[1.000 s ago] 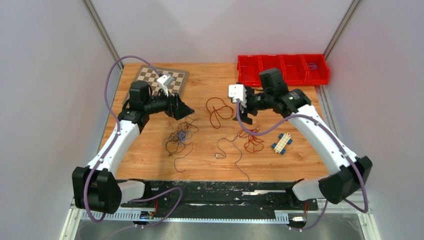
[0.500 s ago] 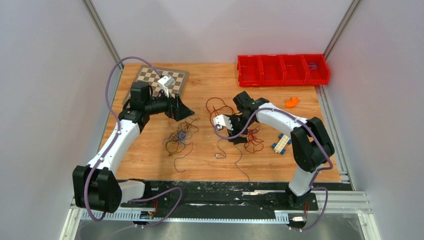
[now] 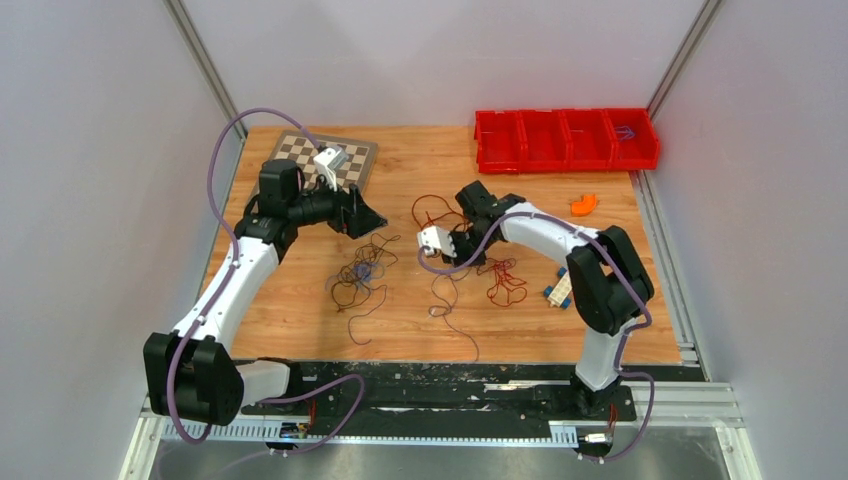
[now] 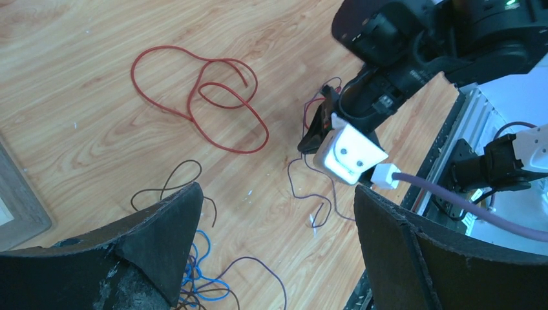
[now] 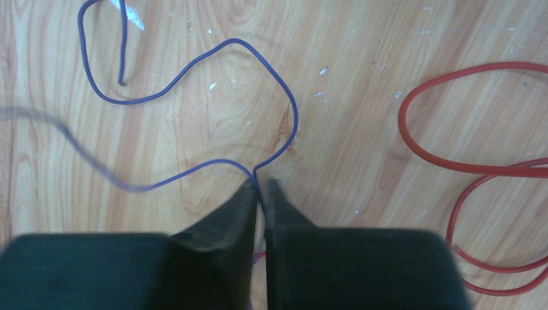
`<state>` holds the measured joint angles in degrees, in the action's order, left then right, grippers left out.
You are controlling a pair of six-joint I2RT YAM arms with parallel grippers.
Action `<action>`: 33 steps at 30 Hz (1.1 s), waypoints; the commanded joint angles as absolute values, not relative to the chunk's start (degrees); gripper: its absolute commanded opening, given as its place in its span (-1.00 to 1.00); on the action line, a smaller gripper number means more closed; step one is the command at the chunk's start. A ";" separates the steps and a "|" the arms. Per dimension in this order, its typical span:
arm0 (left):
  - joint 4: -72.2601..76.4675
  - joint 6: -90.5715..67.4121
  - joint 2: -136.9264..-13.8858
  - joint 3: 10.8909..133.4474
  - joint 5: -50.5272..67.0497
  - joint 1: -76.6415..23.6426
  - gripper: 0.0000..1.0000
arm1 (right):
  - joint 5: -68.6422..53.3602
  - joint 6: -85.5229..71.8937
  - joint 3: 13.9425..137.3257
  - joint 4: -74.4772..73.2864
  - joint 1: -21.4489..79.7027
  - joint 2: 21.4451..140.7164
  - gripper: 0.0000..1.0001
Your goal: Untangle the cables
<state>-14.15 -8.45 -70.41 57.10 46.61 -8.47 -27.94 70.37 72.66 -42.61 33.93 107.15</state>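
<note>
The cables lie in separate groups on the wooden table. A red loop is at mid-table, a red bundle lies right of centre, and a blue and dark brown tangle is left of centre. A thin purple cable trails toward the front edge. My right gripper is low over the table, shut on this purple cable, pinched at the tips. A red cable lies just right of it. My left gripper hangs open above the blue tangle, holding nothing.
A red compartment tray stands at the back right. A chessboard lies at the back left under the left wrist. An orange piece and a white-and-blue block rest on the right side.
The right arm came almost straight down over mid-table, and its jaws closed on the purple cable, whose loose end shifted. The left arm hardly moved.
</note>
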 commanded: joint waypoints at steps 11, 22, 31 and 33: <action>-3.08 -9.89 -62.12 58.64 49.92 -8.10 1.00 | -40.52 37.28 100.37 -39.61 25.82 82.91 -1.00; 5.90 -10.11 -64.72 64.88 47.79 -24.65 1.00 | -42.95 17.27 105.79 -25.45 25.77 82.98 -1.00; 16.56 -17.74 -77.71 69.98 46.99 -35.15 1.00 | -41.65 6.64 112.54 -19.16 25.81 81.69 -1.00; 16.29 -17.03 -79.10 68.56 43.38 -35.91 0.96 | -40.31 4.89 112.96 -17.35 25.79 80.99 -1.00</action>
